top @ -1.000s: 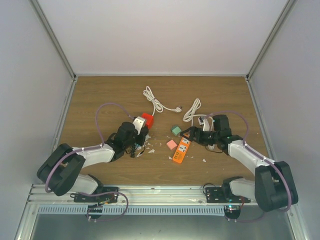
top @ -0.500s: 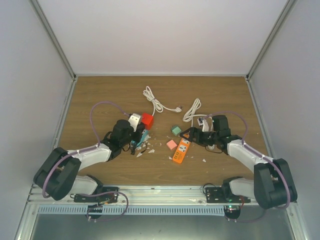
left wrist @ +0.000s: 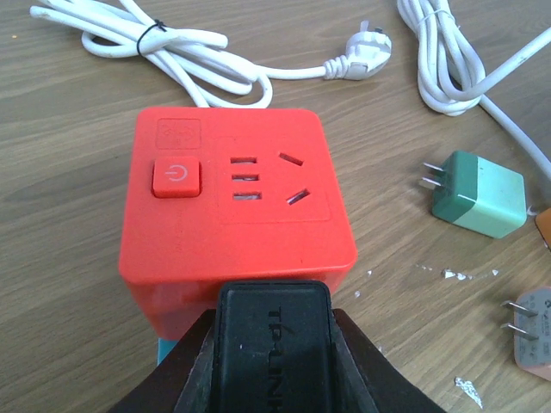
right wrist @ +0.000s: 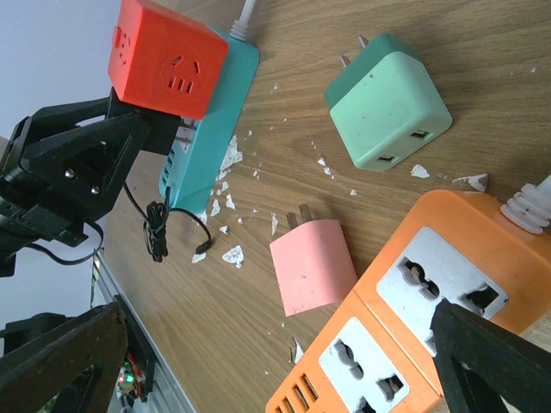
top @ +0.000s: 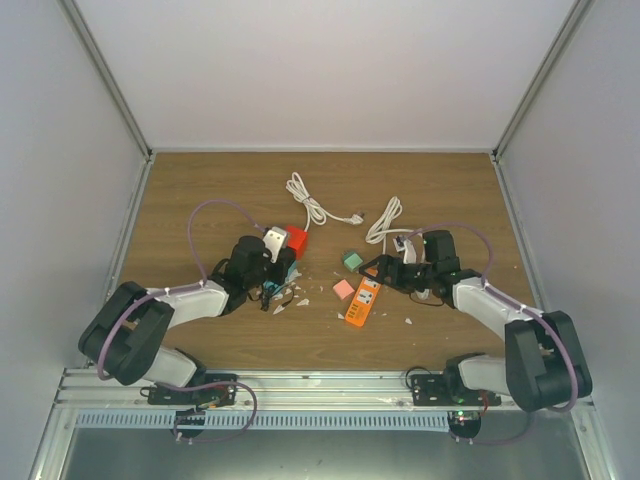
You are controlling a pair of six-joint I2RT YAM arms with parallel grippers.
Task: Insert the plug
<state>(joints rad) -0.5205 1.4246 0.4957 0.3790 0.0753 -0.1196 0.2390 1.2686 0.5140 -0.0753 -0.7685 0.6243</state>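
Across the brown wooden bench (top: 200,190), bare boards are left along the back and both sides, where white walls (top: 330,70) close it in; a metal rail (top: 300,385) runs along the near edge. Clutter is gathered mid-bench. The left fingers (left wrist: 366,383) are closed narrowly on a black rectangular plug block marked TP-LINK (left wrist: 271,344), which is set against the near side of a red cube socket (left wrist: 232,198). The right fingers (right wrist: 482,353) are spread wide, empty, above an orange power strip (right wrist: 405,318). The plug's prongs are hidden, so seating cannot be judged. A teal strip (right wrist: 211,112) is covered by the cube only in its far part.
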